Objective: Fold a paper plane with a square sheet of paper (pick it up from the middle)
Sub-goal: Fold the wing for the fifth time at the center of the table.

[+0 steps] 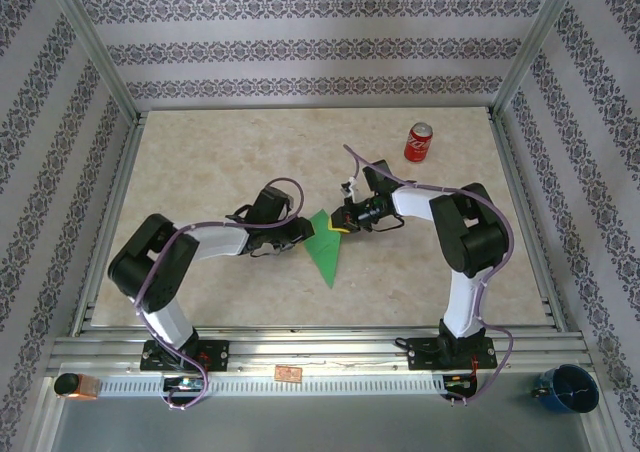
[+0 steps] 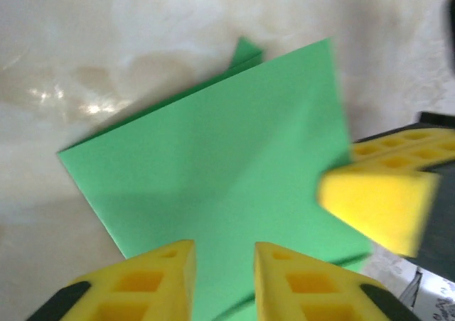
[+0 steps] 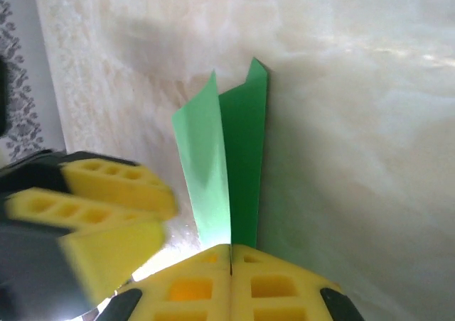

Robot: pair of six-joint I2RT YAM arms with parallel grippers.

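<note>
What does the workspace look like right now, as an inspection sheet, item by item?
Surface: beige marbled table, flat.
Job's things: green paper, folded to a point, between the grippers.
Clutter: red soda can standing far right; blue cup off the table, near right.
Grippers: left gripper open over the paper; right gripper shut on its edge.
Cables: purple cables along both arms.
Surroundings: patterned walls, metal frame.

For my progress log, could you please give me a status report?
Left gripper open by folded green paper. Right gripper shut on it. Red soda can well clear.
</note>
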